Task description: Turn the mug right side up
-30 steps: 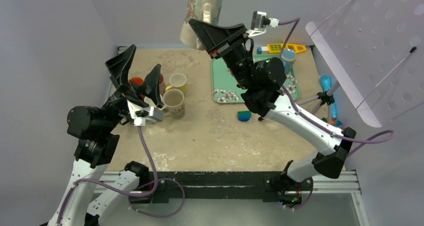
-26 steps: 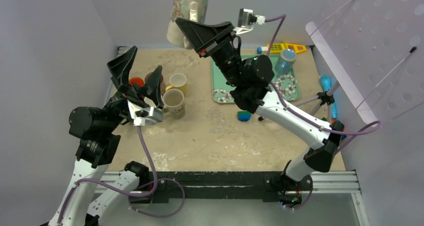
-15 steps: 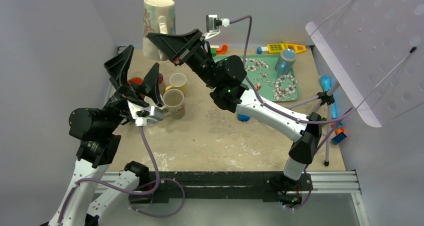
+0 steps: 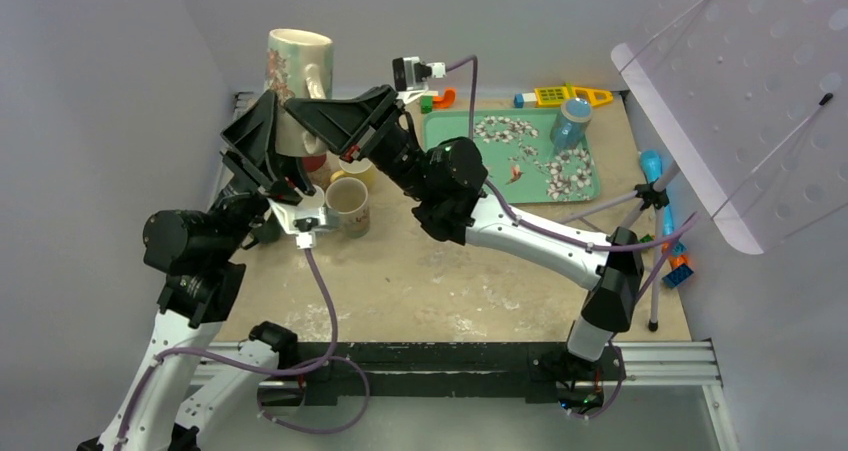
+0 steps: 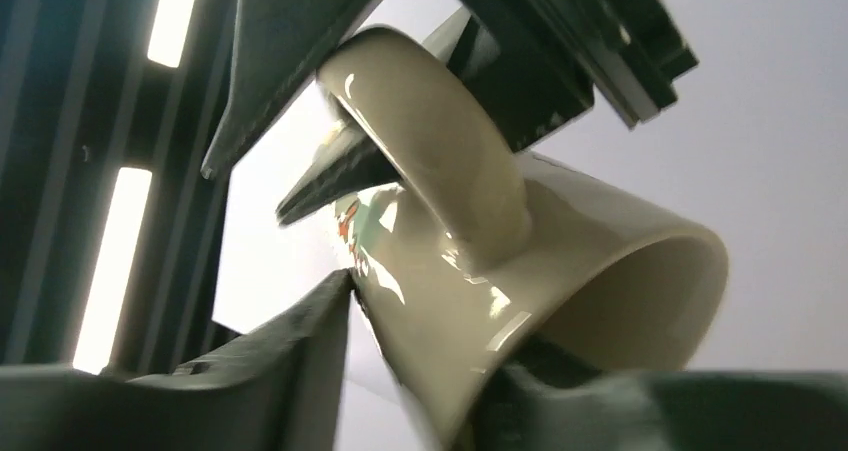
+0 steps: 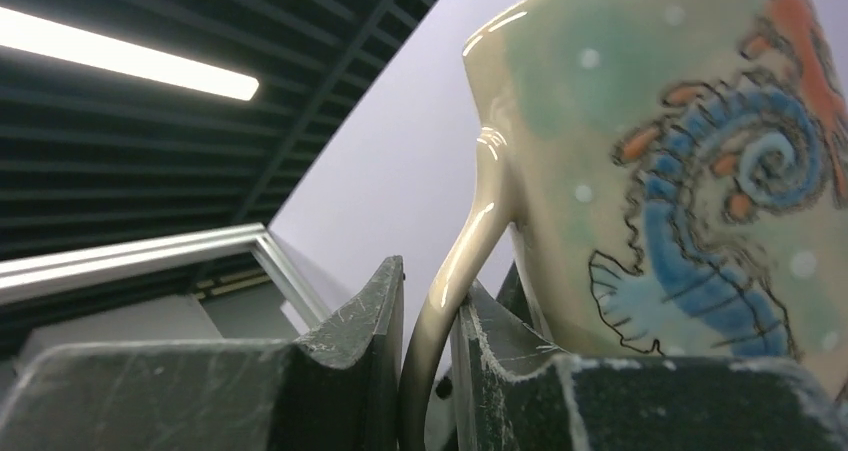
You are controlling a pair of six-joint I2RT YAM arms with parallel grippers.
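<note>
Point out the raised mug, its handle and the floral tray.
mug [image 4: 292,63]: top external view, upper side wall.
mug handle [image 6: 468,233]: right wrist view, middle of the loop.
tray [image 4: 536,143]: top external view, bare green floor.

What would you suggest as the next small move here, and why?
Probably close the left tool firmly on the body of the mug. Its fingers straddle the mug's wall at the rim, but a firm grip isn't evident, and the right tool alone carries the mug above the table, pinching its handle.
</note>
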